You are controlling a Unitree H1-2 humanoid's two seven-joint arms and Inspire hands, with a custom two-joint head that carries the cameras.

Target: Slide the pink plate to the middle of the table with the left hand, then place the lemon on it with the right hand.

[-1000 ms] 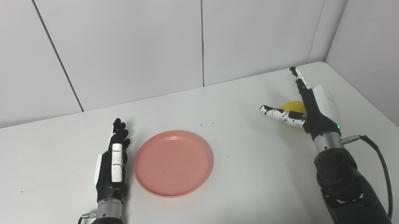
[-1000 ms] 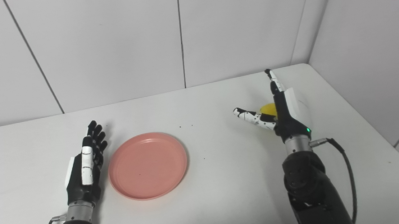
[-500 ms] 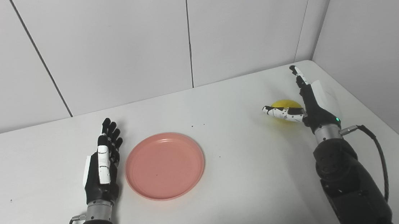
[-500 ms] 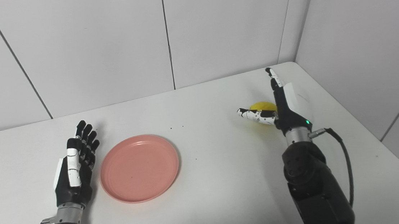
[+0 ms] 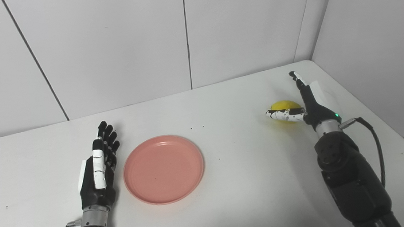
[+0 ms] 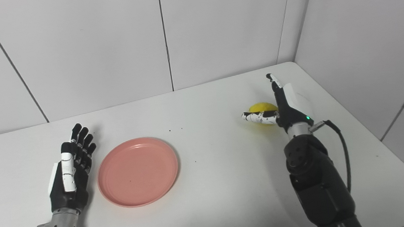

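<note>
The round yellow lemon [image 5: 284,106] lies just behind the thumb of the spread right hand [image 5: 308,100], not clasped. The round pink plastic plate [image 5: 163,169] lies just right of the flat, empty left hand [image 5: 97,174].

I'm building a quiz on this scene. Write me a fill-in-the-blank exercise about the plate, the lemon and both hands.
1. The pink plate lies just beside the ____ hand.
2. The fruit at the right hand is a ____ lemon.
3. The right hand's fingers are spread, so it is ____ rather than shut.
4. Nothing lies on the ____.

Missing words: left; yellow; open; plate
</note>
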